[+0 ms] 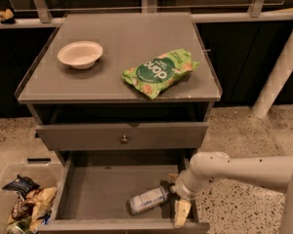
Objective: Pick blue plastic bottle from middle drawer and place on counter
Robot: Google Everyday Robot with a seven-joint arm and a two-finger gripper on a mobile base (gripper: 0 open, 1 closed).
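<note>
The blue plastic bottle (147,200) lies on its side on the floor of the open middle drawer (95,191), near the drawer's right front. My gripper (176,195) reaches into the drawer from the right and is open. One pale finger (181,212) points toward the drawer's front and the other (172,178) sits behind. The bottle's right end lies just at the gap between them. The counter (117,38) is the grey cabinet top above.
On the counter stand a white bowl (80,54) at the left and a green snack bag (159,72) at the right. A closed drawer front with a round knob (124,139) sits above the open one. A bin of snack packets (24,204) is on the floor at the left.
</note>
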